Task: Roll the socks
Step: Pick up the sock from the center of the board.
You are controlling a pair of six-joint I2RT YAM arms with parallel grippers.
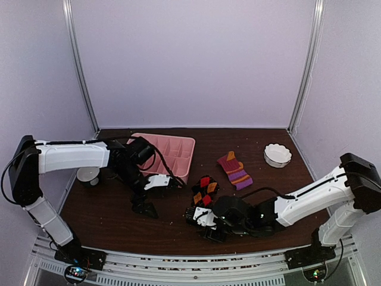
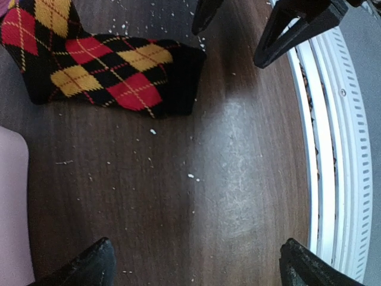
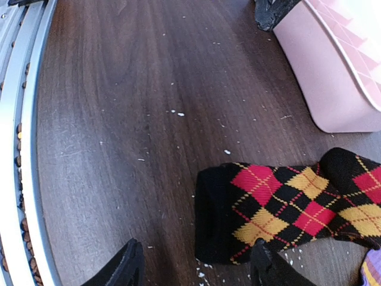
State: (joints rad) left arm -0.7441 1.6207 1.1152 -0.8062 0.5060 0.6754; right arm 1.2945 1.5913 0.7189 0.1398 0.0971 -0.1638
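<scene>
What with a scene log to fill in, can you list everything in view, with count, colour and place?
argyle sock: 1, black with red and orange diamonds, front centre.
striped sock: 1, purple, orange and dark red, behind-right of the argyle sock.
tray: 1, pink, divided, back centre-left.
bowl: 1, white, back right.
round thing: 1, grey-white, far left; kind unclear.
table: 1, dark brown wood.
specks: many, white, scattered over it.
rail: 1, white metal, near edge.
left arm, right arm: white and black, either side.
left gripper: black, open over bare table.
right gripper: black, open, at the argyle sock's black end.
</scene>
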